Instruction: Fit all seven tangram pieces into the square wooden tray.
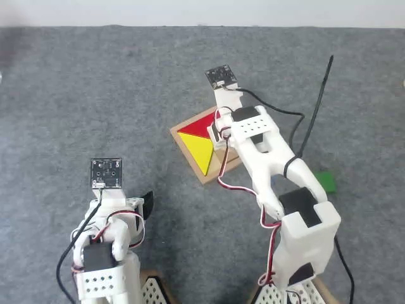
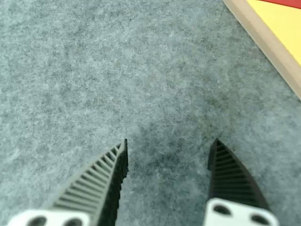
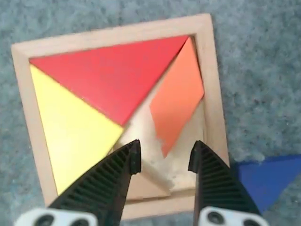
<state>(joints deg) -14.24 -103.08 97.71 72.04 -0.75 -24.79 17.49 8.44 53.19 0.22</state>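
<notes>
- Tangram piece in green (image 1: 326, 182), nearest the arm bases, lies on the grey carpet (image 1: 95, 95) just beside the right arm, outside the tray.
- The left gripper (image 2: 169, 146) hangs over bare carpet with its jaws spread wide and nothing between them. It is well apart from the tray, and one wooden edge with a strip of yellow shows beyond it.
- The right gripper (image 3: 164, 148) sits directly above the square wooden tray (image 3: 113, 35), jaws spread and holding nothing. In its wrist view the fingertips frame a bare patch of the tray floor.
- The tray lies turned like a diamond near the middle of the table, partly under the right arm.
- The yellow triangle (image 3: 66, 127) lies flat in the tray, filling one side.
- The red triangle (image 3: 108, 77) lies flat next to it, their edges meeting along a diagonal, and it fills the neighbouring side.
- The orange parallelogram (image 3: 178, 99) is inside the tray along a third wall. One end touches the red triangle's corner and its other point ends between the fingertips.
- The blue triangle (image 3: 263, 179) lies on the carpet just outside that same wall, near a tray corner.
</notes>
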